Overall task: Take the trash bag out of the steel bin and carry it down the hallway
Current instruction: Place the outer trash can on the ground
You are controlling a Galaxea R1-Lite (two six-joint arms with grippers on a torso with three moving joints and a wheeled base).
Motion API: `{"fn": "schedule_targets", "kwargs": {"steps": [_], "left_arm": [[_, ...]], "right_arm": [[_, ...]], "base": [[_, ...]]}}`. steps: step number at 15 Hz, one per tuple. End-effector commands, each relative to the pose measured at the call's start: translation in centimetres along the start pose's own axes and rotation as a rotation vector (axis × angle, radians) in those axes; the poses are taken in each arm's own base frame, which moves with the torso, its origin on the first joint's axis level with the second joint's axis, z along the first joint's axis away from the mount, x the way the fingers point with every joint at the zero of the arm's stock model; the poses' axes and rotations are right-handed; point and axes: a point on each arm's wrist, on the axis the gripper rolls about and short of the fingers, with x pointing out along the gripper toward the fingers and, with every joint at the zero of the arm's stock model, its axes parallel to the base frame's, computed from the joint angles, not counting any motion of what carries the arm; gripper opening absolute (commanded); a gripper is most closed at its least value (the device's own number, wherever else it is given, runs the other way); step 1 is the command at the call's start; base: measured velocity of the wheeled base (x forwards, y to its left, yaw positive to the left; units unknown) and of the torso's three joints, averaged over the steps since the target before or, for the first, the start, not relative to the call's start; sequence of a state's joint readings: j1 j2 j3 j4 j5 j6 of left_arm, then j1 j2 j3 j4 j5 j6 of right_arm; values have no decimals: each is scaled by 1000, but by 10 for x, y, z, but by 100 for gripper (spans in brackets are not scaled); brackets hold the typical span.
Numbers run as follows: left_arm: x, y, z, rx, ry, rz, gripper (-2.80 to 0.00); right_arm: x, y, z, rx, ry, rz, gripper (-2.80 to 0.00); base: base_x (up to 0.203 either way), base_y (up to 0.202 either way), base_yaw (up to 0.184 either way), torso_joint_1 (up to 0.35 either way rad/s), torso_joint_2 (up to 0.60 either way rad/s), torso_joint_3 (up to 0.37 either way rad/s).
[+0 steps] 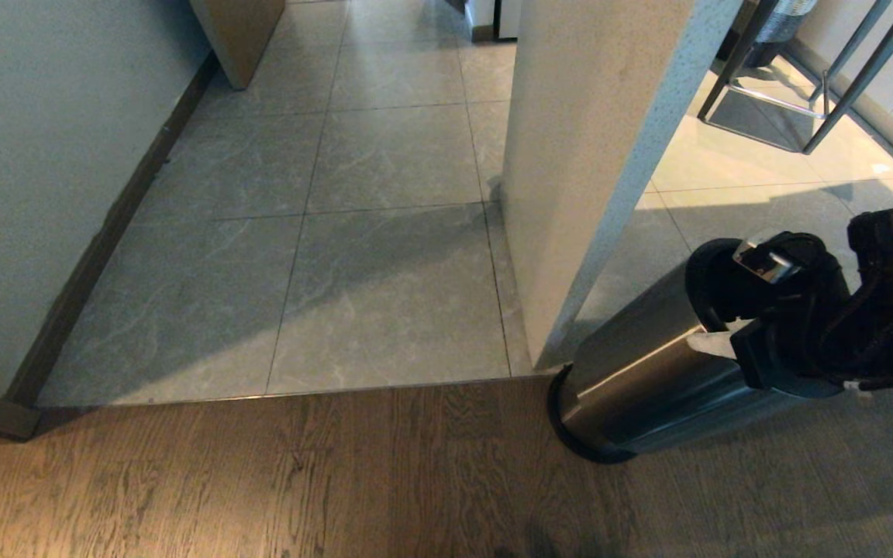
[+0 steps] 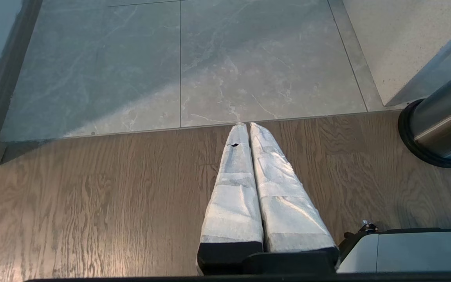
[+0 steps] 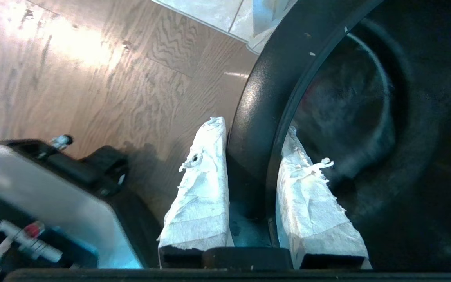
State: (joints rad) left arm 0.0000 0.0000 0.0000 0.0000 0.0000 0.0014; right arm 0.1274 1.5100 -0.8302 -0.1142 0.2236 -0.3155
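Right gripper (image 3: 255, 129) is clamped on the black rim of the steel bin (image 1: 648, 372), one finger inside and one outside. In the head view the bin stands tilted at the lower right, on the wood floor (image 1: 260, 480). Left gripper (image 2: 248, 127) hangs closed, empty, above the wood floor beside the hallway (image 1: 384, 232) tiles.

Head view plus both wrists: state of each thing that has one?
steel bin: no lid on, base on the wood floor, rim gripped.
right gripper: shut on the steel bin's black rim, one finger inside, one outside.
left gripper: shut, empty, above the wood floor.
trash bag: cannot be made out in the bin's dark interior.
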Motion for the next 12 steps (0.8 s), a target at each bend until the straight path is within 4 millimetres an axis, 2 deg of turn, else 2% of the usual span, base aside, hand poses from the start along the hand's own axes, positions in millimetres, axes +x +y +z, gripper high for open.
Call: {"fn": "schedule_targets", "kwargs": {"steps": [1,5,8,12], "left_arm": [[0,0,0,0,0,0,-280],[0,0,0,0,-2,0,-280],[0,0,0,0,-1,0,-280],[0,0,0,0,0,0,-280]], "right_arm": [[-38,6,9,-17,-75,-26,-280],[-88,18,5,11,-94,-46,-280],[-122,20,1,26,-134,-124,-280],[-150,6,-1,91,-175,-300,-280]], "base": [[0,0,0,0,0,0],[0,0,0,0,0,0],[0,0,0,0,0,0],[0,0,0,0,0,0]]}}
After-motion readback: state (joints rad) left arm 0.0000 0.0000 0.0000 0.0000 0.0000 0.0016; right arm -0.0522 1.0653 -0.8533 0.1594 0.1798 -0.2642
